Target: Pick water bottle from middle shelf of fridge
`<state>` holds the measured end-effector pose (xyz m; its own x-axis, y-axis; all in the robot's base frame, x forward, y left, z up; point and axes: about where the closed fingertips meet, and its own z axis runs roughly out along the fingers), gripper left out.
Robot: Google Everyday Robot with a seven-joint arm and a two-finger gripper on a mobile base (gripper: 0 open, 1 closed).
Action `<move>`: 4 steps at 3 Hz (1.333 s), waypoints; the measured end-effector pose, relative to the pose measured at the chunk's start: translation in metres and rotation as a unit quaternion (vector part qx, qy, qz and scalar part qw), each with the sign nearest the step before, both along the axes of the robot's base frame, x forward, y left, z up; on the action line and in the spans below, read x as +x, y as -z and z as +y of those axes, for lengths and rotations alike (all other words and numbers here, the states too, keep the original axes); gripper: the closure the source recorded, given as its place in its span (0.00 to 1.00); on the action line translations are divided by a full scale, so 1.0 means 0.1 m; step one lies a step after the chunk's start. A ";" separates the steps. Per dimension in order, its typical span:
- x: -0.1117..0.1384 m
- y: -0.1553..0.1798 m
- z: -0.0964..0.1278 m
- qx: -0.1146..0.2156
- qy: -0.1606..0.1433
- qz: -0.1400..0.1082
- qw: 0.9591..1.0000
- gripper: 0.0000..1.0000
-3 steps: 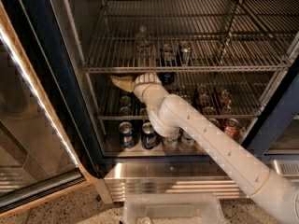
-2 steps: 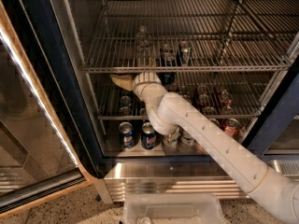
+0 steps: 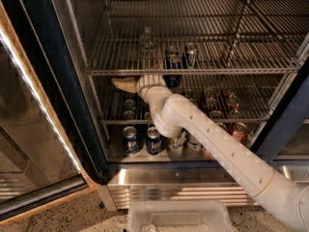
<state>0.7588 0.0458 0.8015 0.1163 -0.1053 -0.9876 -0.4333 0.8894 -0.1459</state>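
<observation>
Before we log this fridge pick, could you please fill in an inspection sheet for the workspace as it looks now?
Surface: middle shelf, a wire rack with bare stretches on its right side.
Job's things: water bottle upright on the shelf's left part, set back from the front rail, not held.
Clutter: two cans right of the bottle on the same shelf; more cans on the racks below.
Grippers: gripper past the shelf's front rail, under the rack above and in front of the bottle.
Cables: nothing seen.
Surroundings: fridge with its glass door open on the left; clear plastic bin on the floor in front.
</observation>
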 end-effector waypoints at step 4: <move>0.54 0.10 -0.17 0.020 0.050 -0.008 0.999 0.21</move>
